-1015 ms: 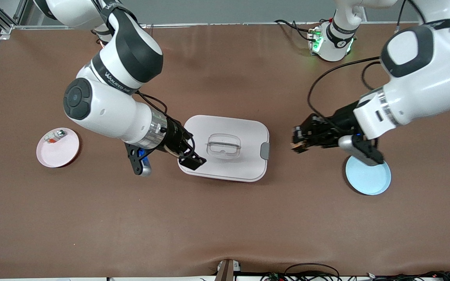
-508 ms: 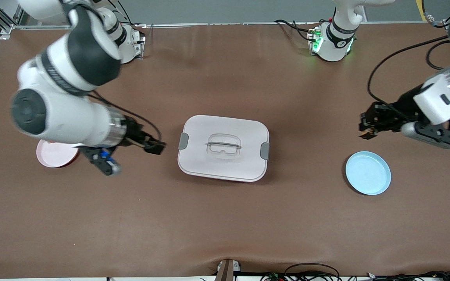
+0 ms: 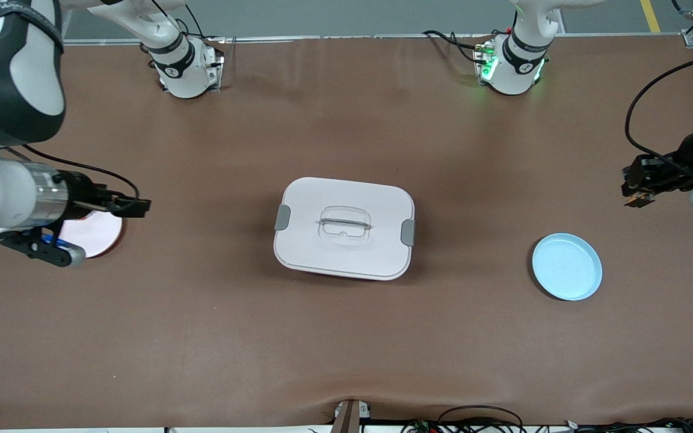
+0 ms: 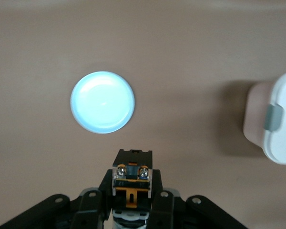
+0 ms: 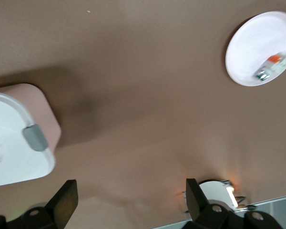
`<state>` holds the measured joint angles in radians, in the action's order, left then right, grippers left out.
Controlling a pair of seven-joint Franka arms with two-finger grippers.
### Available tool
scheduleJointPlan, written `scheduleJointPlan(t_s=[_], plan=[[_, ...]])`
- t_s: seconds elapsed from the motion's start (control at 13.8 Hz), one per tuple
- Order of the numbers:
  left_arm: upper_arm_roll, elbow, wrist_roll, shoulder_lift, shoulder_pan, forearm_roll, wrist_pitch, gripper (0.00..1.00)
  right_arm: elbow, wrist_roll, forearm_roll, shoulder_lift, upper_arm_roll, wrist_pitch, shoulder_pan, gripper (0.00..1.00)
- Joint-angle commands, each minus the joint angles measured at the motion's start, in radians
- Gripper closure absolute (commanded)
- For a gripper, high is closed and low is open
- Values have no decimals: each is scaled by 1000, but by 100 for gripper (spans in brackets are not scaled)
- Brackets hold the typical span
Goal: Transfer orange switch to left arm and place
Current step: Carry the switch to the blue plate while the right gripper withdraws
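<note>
My left gripper [image 3: 634, 191] is shut on the orange switch [image 3: 639, 201], held in the air over the table at the left arm's end, above the ground beside the blue plate [image 3: 566, 266]. In the left wrist view the switch [image 4: 132, 168] sits between the fingers of my left gripper [image 4: 132, 183], black with an orange middle and two screws. My right gripper [image 3: 135, 206] is open and empty, over the edge of the pink plate [image 3: 98, 233]. Its fingers [image 5: 66, 198] stand wide apart in the right wrist view. The white box [image 3: 344, 227] stands mid-table between both arms.
The pink plate [image 5: 262, 47] holds a small part with orange and silver bits [image 5: 271, 64]. The blue plate [image 4: 102, 101] is empty. The box's grey latch shows in both wrist views [image 4: 273, 117] [image 5: 35, 137]. The two arm bases stand along the table's edge farthest from the front camera.
Both arms have drawn away from the box toward their own ends of the table. The left gripper carried the switch with it; the right gripper went back to the pink plate.
</note>
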<state>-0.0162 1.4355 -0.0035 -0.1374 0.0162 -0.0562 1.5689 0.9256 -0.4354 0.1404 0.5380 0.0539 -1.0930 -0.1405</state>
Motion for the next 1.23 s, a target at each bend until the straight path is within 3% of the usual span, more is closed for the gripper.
scheduleJointPlan(t_s=[0.0,0.29,0.58,0.87,1.16], plan=[[-13,-10,-195,-4,-7,125,-16,100,15,76,-91,-18,-22,42,5,0],[-7,-6,-822,-24,8,108,-16,100,16,182,-102,-18,-22,47,33,0],[-7,34,-1008,-48,76,70,26,100,16,205,-97,-16,-22,48,41,0],[-7,209,-1202,-33,105,62,227,100,18,273,-104,-18,-22,54,44,0],[-8,373,-1241,-44,131,43,437,100,19,282,-104,-20,-22,56,42,0]])
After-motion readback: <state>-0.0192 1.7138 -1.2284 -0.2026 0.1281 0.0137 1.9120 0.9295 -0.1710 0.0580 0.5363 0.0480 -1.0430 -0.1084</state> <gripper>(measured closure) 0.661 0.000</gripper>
